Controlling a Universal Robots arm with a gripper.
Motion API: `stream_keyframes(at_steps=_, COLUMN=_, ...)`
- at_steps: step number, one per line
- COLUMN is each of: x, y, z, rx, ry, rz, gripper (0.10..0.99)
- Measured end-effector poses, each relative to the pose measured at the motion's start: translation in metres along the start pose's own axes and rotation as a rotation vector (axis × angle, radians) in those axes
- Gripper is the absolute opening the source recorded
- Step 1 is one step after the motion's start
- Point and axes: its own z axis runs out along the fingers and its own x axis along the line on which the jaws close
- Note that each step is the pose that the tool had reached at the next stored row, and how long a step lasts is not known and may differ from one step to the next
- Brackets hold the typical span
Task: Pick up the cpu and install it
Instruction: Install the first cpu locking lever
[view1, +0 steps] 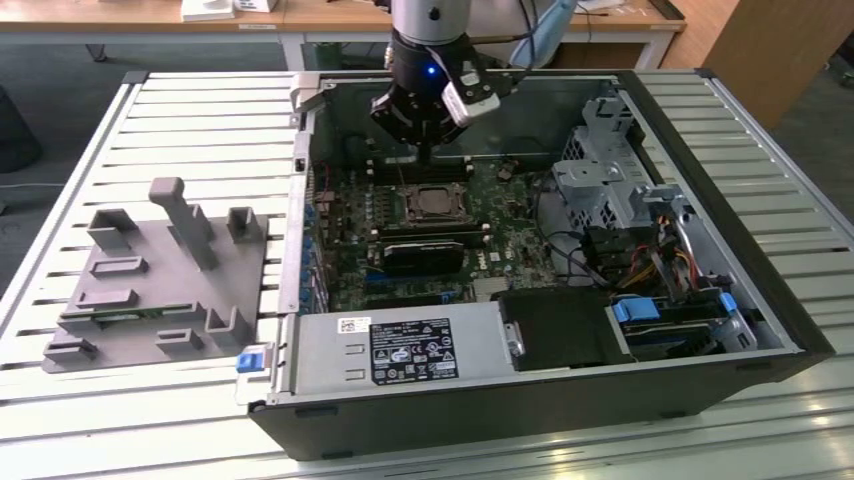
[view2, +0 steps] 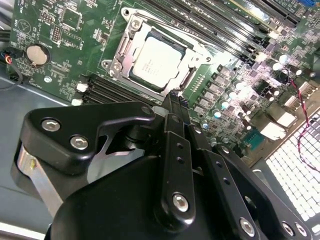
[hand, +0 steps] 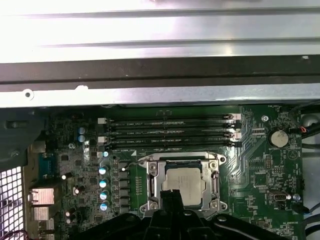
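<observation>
One chip, and it looks pretty much placed already.

Exterior view: the gripper (view1: 424, 150) is seen hanging inside the open case (view1: 747, 330), above the motherboard (view1: 400, 250). The cpu (view1: 430, 203) can be made out sitting in the socket (view1: 430, 186), just below the fingertips, apart from them. A grey fixture (view1: 147, 290) is left on the table (view1: 200, 100) at the exterior view's left.

Second wrist view: the cpu (view2: 156, 62) is shown lying flat inside the socket frame (view2: 120, 55), silver top up. The fingers (view2: 176, 107) are seen drawn together with nothing between them, their tips just short of the socket edge.

First wrist view: the cpu (hand: 181, 183) is again seen seated square in the frame, ram slots (hand: 170, 132) beyond it, the closed fingertips (hand: 171, 197) overlapping its near edge.

So pick-up and placing seem done. Whether the socket has been latched down can't be told.
</observation>
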Motion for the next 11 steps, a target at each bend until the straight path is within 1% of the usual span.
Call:
stream_keyframes(at_steps=5, x=0.0085, y=-0.0004, z=0.0, rx=0.0, ry=0.0, rz=-0.001, gripper=0.106)
stream_keyframes(at_steps=11, x=0.0213, y=-0.001, z=0.0006, rx=0.0, ry=0.0, rz=-0.001, gripper=0.106)
